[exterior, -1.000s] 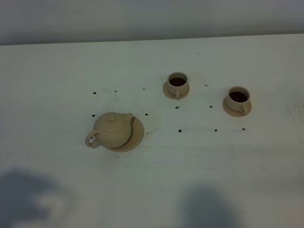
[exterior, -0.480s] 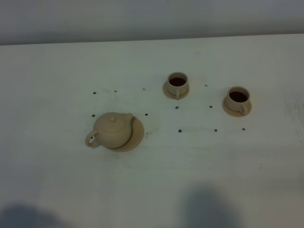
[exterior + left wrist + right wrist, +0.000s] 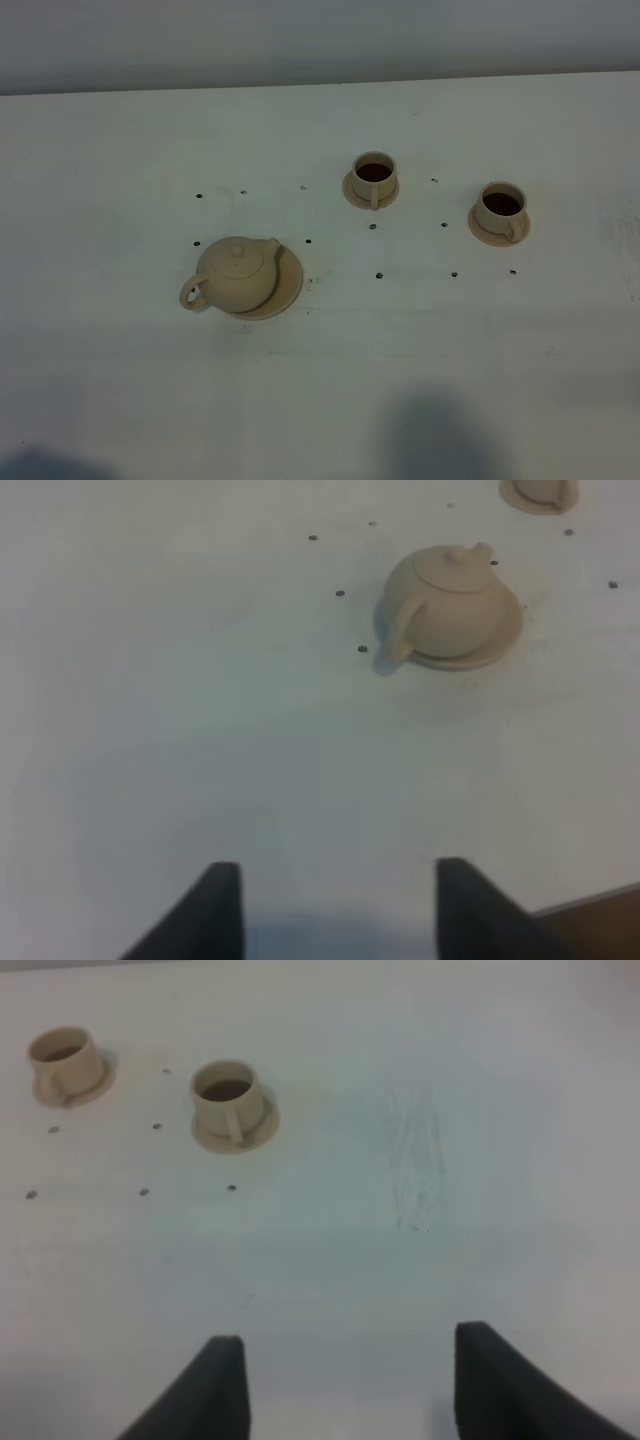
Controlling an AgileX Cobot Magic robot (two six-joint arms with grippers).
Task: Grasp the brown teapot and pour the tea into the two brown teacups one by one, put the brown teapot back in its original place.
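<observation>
The beige teapot (image 3: 236, 274) stands upright on its wide round saucer (image 3: 285, 288) at left of centre, handle pointing to the left; it also shows in the left wrist view (image 3: 452, 603). Two small beige teacups hold dark tea on small saucers, one at the middle back (image 3: 374, 177) and one at the right (image 3: 499, 209); both show in the right wrist view (image 3: 229, 1101) (image 3: 64, 1060). My left gripper (image 3: 335, 900) is open and empty, well short of the teapot. My right gripper (image 3: 340, 1380) is open and empty, away from the cups. Neither gripper shows in the exterior high view.
The white table (image 3: 120, 160) carries several small dark dots around the tea set. Its far edge meets a grey wall (image 3: 300, 40). A brown strip past the table's edge (image 3: 600, 920) shows in the left wrist view. A faint smear (image 3: 415, 1170) marks the table near the right gripper.
The dark shadow at the lower left of the table has shrunk and slid off toward the bottom left corner. The teapot and cups have not moved.
</observation>
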